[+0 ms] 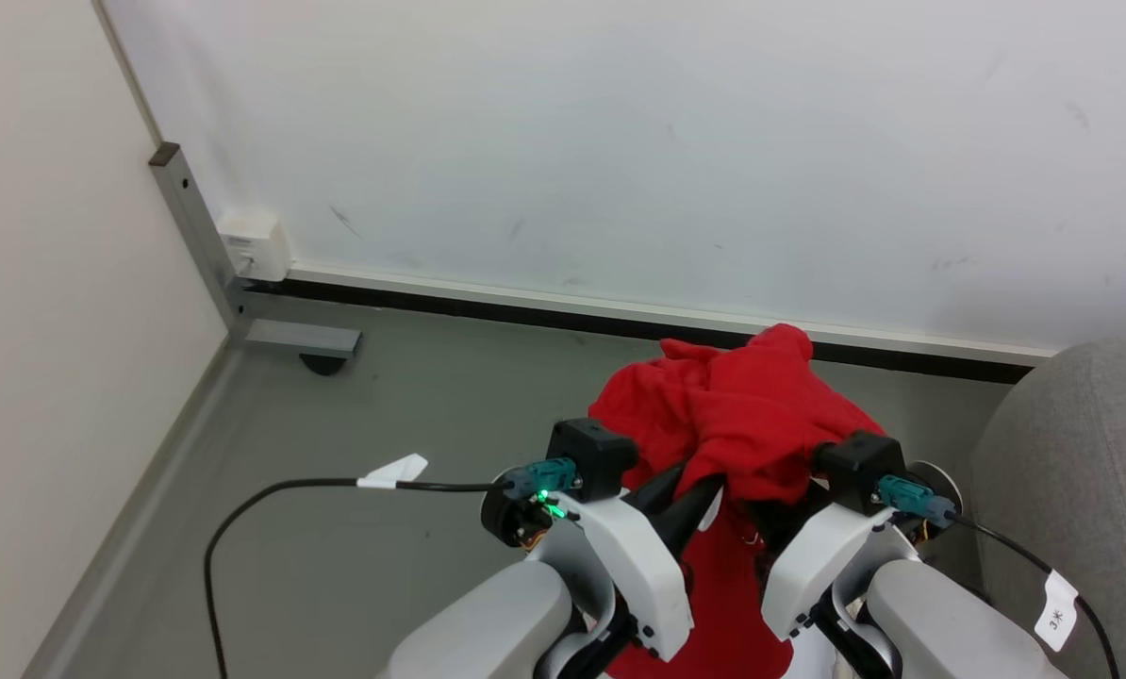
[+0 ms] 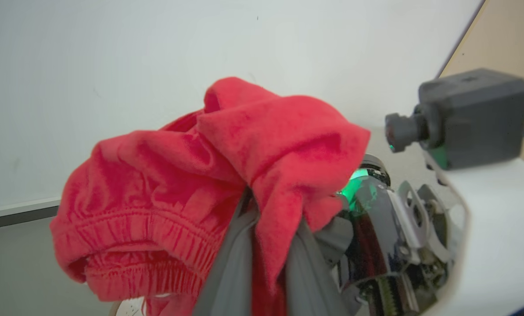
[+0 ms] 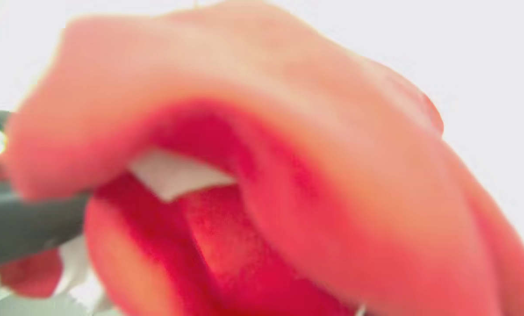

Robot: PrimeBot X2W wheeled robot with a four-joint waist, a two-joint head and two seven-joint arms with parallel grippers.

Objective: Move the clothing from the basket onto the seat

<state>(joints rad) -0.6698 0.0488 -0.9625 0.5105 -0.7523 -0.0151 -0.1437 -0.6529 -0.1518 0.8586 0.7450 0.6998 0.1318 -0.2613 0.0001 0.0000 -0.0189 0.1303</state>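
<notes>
**Red clothing (image 1: 742,415) bunched over both grippers, beside the seat (image 1: 1082,443)**

The left gripper (image 2: 266,219) has its jaws pressed together on a fold of the clothing. In the left wrist view its two grey fingers (image 2: 231,267) rise on either side of a strip of red fabric and pinch it between them. Above and beyond the fingertips the fabric piles into a loose mound. A gathered elastic hem (image 2: 139,245) droops to the left of the jaws. Just to their right stands the right arm's white wrist shell with its dark camera block (image 2: 472,116).

In the head view the right gripper (image 1: 782,514) is buried under the same mound, so I cannot tell whether its jaws are apart or together. Its own wrist view is blurred red cloth close against the lens, with a white label (image 3: 174,173) among the folds.

The clothing drapes over both sets of fingers and hangs down between the two wrists. The grey seat lies to the right of the right gripper, near the cloth but apart from it. To the left of the left gripper a black cable (image 1: 280,490) with a white tag curves over the grey floor (image 1: 384,405). Farther beyond the jaws, a metal post (image 1: 190,226) and a small white box (image 1: 254,243) stand at the foot of the pale wall (image 1: 620,141).
</notes>
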